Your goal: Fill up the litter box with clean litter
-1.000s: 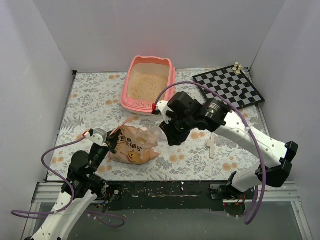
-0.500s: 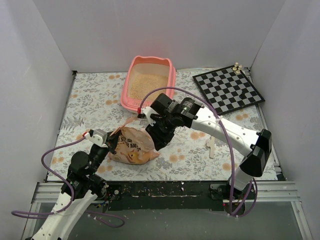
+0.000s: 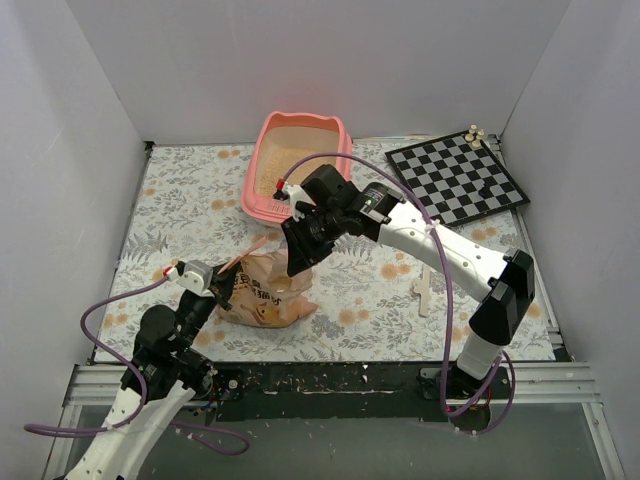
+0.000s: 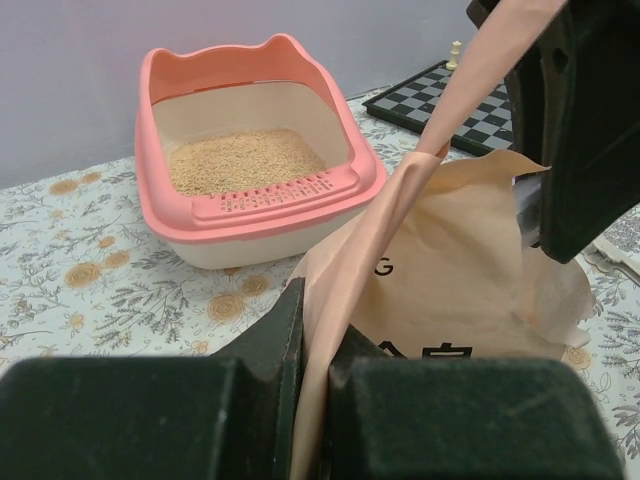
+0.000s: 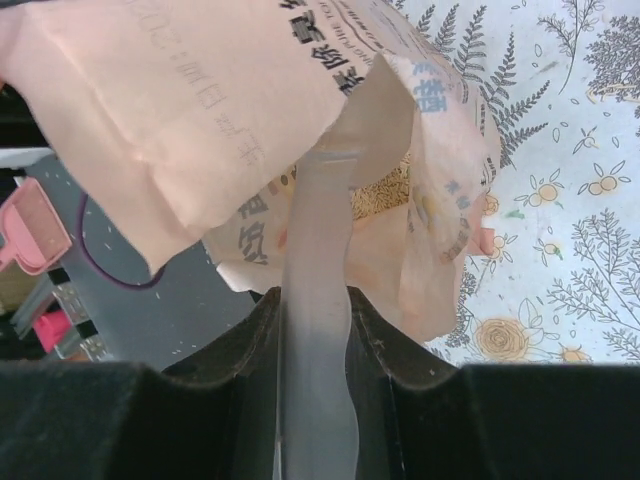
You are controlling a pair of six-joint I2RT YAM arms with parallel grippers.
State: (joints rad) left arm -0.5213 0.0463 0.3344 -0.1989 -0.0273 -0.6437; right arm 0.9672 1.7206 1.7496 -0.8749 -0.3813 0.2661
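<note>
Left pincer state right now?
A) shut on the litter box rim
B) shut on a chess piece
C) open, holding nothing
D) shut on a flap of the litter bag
D: in the left wrist view, the left pincer has its fingers closed on a flap of the litter bag, which runs up and out from between them.

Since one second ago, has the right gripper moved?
Yes. The right gripper, shut on the scoop, moved left, from beyond the litter box's right corner to just below its near ledge, over the bag.
</note>
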